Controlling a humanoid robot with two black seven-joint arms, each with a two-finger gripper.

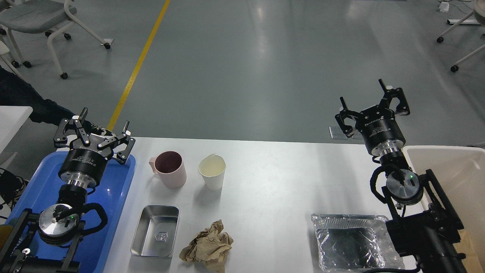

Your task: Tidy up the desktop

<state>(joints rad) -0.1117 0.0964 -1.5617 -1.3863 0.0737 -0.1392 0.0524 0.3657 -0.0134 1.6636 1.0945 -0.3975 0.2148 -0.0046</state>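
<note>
The white desktop [273, 178] carries a pink mug [169, 168], a white paper cup [213, 171], a small steel tray [155, 231], a crumpled brown paper ball [207, 247] and a foil container [350, 242]. My left gripper [103, 121] hangs open above the far end of a blue tray [119, 189], left of the mug, holding nothing. My right gripper [363, 99] stands open past the desktop's far right edge, empty.
A beige bin [458, 178] stands at the right edge of the desktop. A small white table edge [11, 117] shows at far left. Wheeled chairs stand on the grey floor beyond, and a yellow floor line [138, 64] runs there.
</note>
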